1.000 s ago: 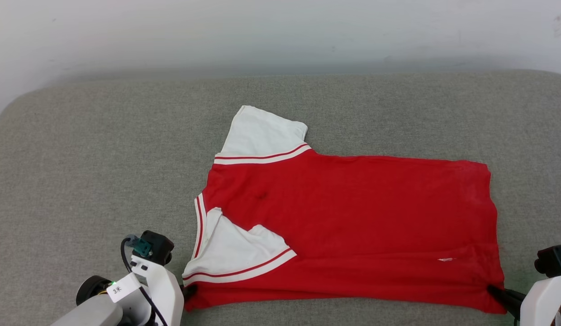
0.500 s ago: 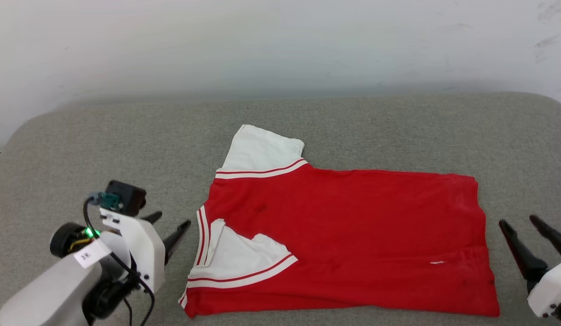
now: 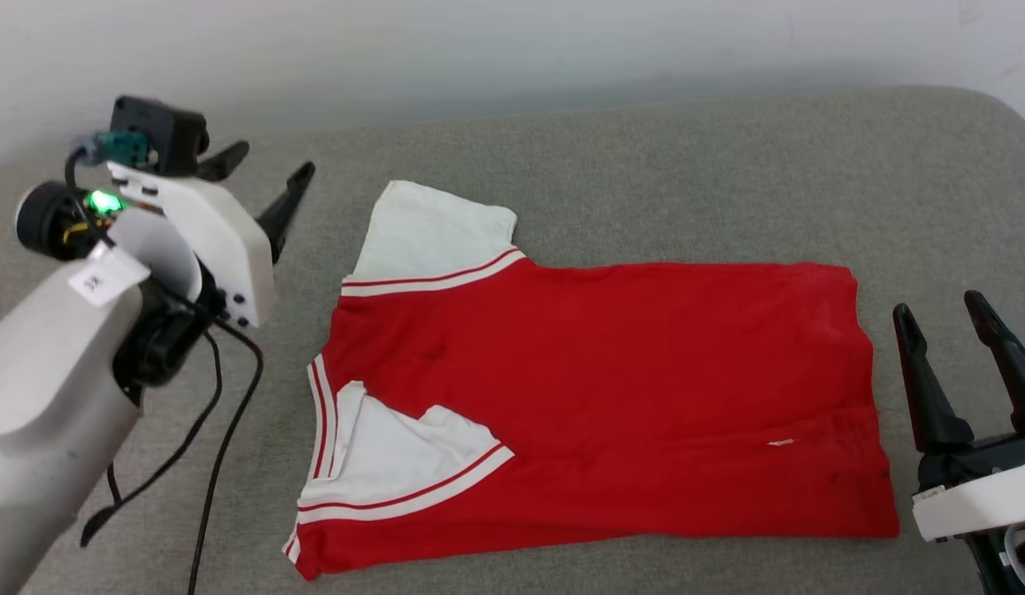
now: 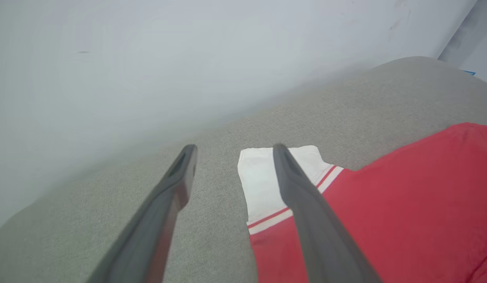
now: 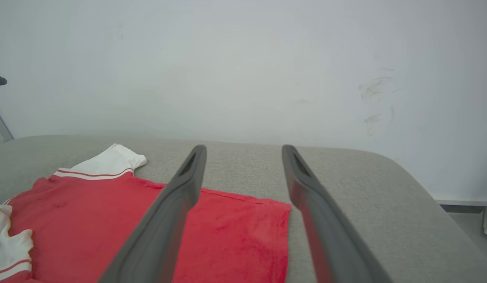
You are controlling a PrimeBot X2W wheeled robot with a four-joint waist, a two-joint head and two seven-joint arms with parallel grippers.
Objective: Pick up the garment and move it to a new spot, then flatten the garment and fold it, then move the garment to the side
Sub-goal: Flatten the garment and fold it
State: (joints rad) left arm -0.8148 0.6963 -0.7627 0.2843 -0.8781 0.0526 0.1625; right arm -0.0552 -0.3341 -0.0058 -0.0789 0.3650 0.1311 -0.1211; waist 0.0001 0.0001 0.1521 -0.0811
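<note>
The garment (image 3: 595, 397) lies spread on the grey fabric-covered counter (image 3: 645, 165), collar end toward the robot's left and hem toward its right. The far white sleeve lies flat, while the near one is folded in over the red body. The left tool (image 3: 273, 159) hovers near the far sleeve, fingers wide apart and empty. The right tool (image 3: 938, 305) sits just beside the hem, not touching it, equally spread and holding nothing.

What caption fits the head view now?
Garment lies spread on the grey cushion, left gripper and right gripper open, clear of it.
</note>
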